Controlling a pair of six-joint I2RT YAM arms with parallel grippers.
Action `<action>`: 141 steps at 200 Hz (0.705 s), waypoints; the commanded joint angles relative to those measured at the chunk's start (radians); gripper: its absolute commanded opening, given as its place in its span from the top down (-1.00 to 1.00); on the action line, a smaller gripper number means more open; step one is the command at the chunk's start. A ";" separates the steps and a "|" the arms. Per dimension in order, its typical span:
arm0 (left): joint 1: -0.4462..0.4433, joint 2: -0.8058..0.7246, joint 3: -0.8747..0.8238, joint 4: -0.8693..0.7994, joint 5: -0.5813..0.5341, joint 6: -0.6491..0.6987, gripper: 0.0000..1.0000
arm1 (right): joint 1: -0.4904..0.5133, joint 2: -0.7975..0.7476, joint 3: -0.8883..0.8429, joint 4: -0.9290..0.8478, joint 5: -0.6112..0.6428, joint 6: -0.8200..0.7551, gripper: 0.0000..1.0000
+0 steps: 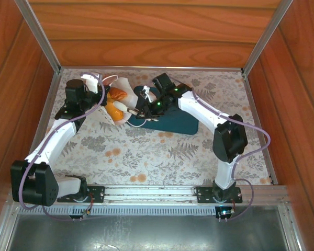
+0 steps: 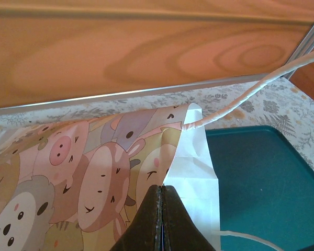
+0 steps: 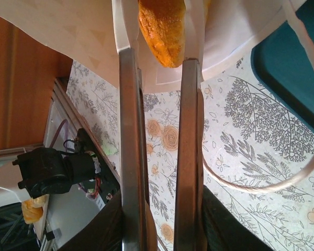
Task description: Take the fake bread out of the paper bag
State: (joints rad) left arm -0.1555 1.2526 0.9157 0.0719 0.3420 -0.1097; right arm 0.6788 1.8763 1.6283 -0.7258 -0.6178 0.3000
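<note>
Matt paper bag (image 2: 196, 172), rough fake bread (image 3: 162, 31), glossy wood wall (image 2: 146, 52)

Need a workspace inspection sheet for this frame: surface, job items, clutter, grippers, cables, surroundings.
Surface: floral cloth, lying flat.
Job's things: paper bag at the tray's left edge; bread piece at its mouth.
Clutter: teal tray, partly under the right arm.
Grippers: left gripper shut on the bag's edge; right gripper closed on the bread piece.
Cables: purple cables looping along both arms.
Surroundings: wooden walls, metal frame.

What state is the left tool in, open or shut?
Shut: the left tool has its fingers together, pinching the paper bag.
</note>
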 commanded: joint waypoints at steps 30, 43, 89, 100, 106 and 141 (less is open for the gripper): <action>-0.001 -0.012 -0.009 0.028 -0.027 -0.024 1.00 | -0.020 -0.097 -0.020 0.022 0.014 0.005 0.89; -0.001 -0.011 -0.007 0.028 -0.032 -0.025 1.00 | -0.024 -0.108 -0.019 0.019 0.023 0.004 0.90; -0.001 -0.009 -0.004 0.027 -0.090 -0.051 1.00 | -0.040 -0.165 -0.013 -0.032 0.081 -0.018 0.90; 0.000 -0.006 -0.002 0.025 -0.105 -0.055 1.00 | -0.047 -0.185 -0.015 -0.043 0.097 -0.022 0.90; -0.001 -0.005 -0.001 0.025 -0.111 -0.056 1.00 | -0.051 -0.197 -0.019 -0.048 0.106 -0.022 0.90; -0.001 0.012 0.010 0.019 -0.140 -0.062 1.00 | -0.085 -0.273 -0.044 -0.072 0.146 -0.022 0.89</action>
State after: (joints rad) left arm -0.1555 1.2530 0.9157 0.0856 0.2466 -0.1524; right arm 0.6205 1.6825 1.6028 -0.7921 -0.4873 0.3012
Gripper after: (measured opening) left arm 0.046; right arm 0.298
